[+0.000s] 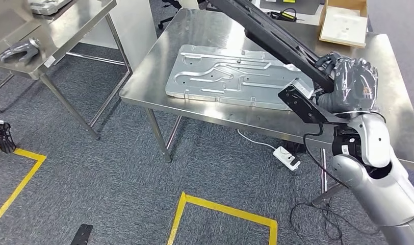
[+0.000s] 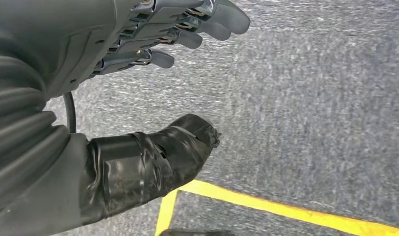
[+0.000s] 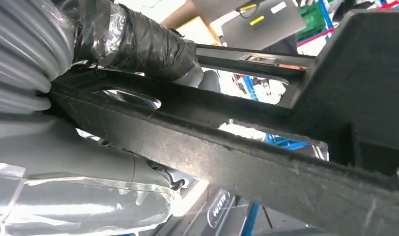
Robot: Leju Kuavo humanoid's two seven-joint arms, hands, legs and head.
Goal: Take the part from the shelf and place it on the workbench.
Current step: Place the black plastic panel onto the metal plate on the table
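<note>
Over the steel workbench (image 1: pixel 205 30), right hand (image 1: pixel 350 84) fingers apparently clamp the long black part (image 1: pixel 276 38); left hand (image 2: pixel 138 98) fingers spread, empty.

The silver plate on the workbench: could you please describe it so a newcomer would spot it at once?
Find the steel workbench. The machined plate lies flat near its front edge, under the black part. Unlike the cardboard box behind, it is silvery with winding grooves.

head: high, looking down | wrists: close behind each robot hand
</note>
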